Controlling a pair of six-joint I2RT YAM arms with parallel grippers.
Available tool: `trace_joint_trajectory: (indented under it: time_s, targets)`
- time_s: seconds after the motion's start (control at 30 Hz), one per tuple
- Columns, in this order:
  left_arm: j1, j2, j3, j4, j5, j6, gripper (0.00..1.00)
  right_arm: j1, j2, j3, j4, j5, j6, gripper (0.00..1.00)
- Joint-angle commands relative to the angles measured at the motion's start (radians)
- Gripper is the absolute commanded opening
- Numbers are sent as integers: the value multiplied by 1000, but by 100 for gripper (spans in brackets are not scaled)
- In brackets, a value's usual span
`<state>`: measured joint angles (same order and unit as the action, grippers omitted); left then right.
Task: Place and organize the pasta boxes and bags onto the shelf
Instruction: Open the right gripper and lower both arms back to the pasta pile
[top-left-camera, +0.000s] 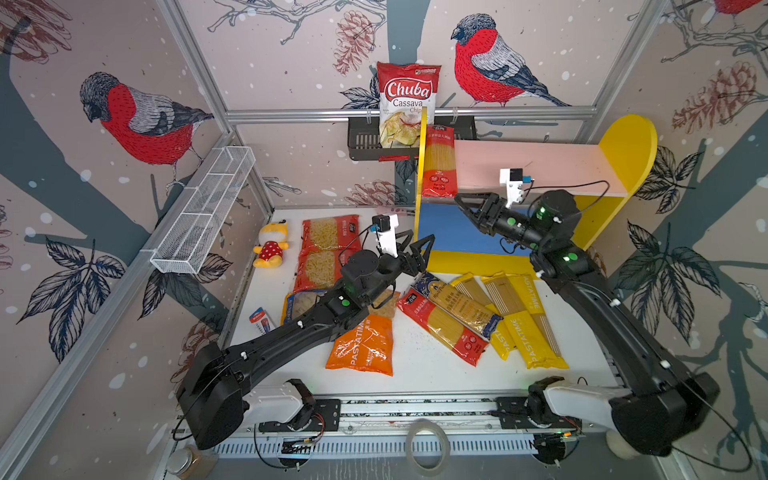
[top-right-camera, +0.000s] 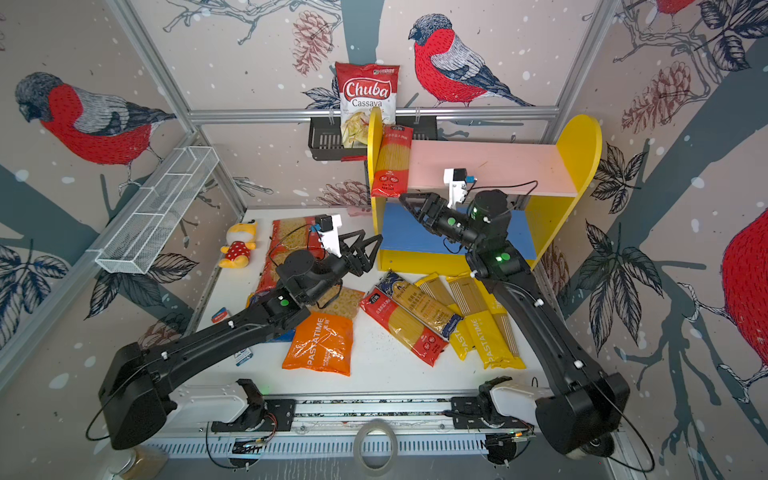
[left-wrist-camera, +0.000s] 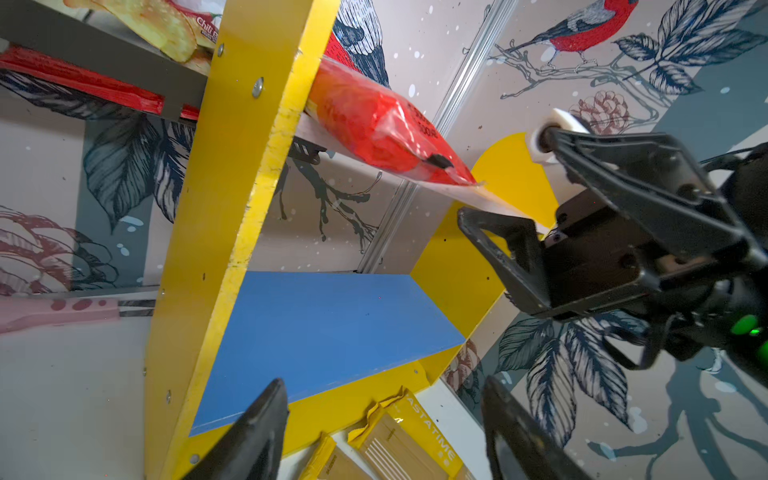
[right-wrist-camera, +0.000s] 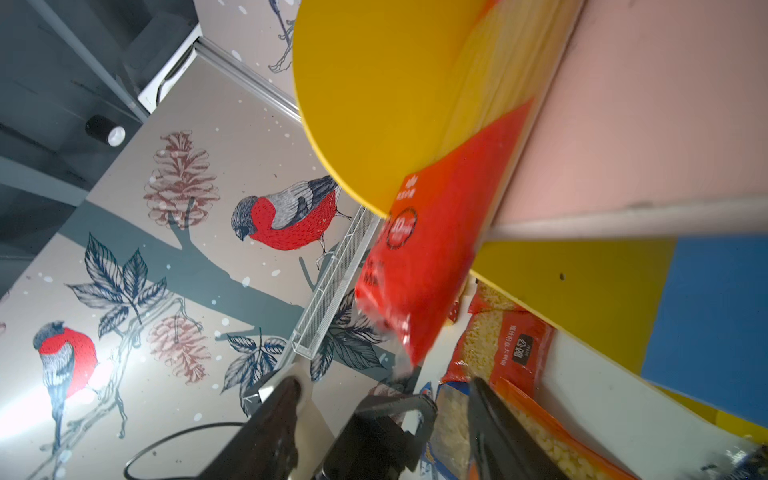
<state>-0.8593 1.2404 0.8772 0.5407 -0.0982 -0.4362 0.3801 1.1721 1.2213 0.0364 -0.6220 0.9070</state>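
- Where the pink upper board (top-left-camera: 540, 166) meets the left yellow side panel (top-left-camera: 423, 174) of the shelf (top-left-camera: 627, 145), a shelved red pack (top-left-camera: 439, 166) of spaghetti lies on the board along that panel. Its near end hangs out past the front edge.
- From the right, the right arm (top-left-camera: 582, 299) reaches across the shelf front, above the blue lower board (top-left-camera: 449, 237). Its jaws are spread apart just below and beside the pack's overhanging end, with nothing between them. In the right wrist view the shelved red pack (right-wrist-camera: 424, 257) ends clear of the fingertips (right-wrist-camera: 286, 395).
- The left arm (top-left-camera: 291, 340) holds its jaws wide and empty above the tabletop (top-left-camera: 415, 374), just near the shelf's near-left corner.
- On the tabletop in front of the shelf, a loose red pack (top-left-camera: 444, 328) and a dark-blue pack (top-left-camera: 457, 303) lie slanted side by side, touching. The yellow packs (top-left-camera: 532, 332) fan out to their right.
- An orange bag (top-left-camera: 365, 345) lies near the middle.
- The red macaroni bags (top-left-camera: 324, 249) stretch toward the far left, and the left arm covers part of them.
- A blue-yellow bag (top-left-camera: 299, 303) peeks out from under that arm.
- On the far wall, a chips bag (top-left-camera: 407, 104) stands in a black rack (top-left-camera: 365, 141) behind the left panel.
- A plush toy (top-left-camera: 272, 245) lies at the far left of the tabletop.
- A wire basket (top-left-camera: 208, 208) hangs on the left wall.
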Motion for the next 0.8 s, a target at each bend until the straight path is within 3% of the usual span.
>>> trace_joint_trajectory:
  time_s: [0.0,0.17,0.33,0.57,0.77]
  targets:
    - [-58,-29,-59,29,-146,124,73,-12,-82,-97,-69,-25,-128,66]
    - [-120,-46,-157,40,-213,103,73,-23,-205,-325,-151,25,-161,66]
    - [-205,-9,-234,49,-283,18,73,35,-238,-528,-214,167,-176,65]
    - [-308,70,-274,57,-374,-64,73,233,-134,-613,-282,374,-226,63]
    - [-347,99,-304,64,-437,-120,73,273,8,-627,-328,389,-287,63]
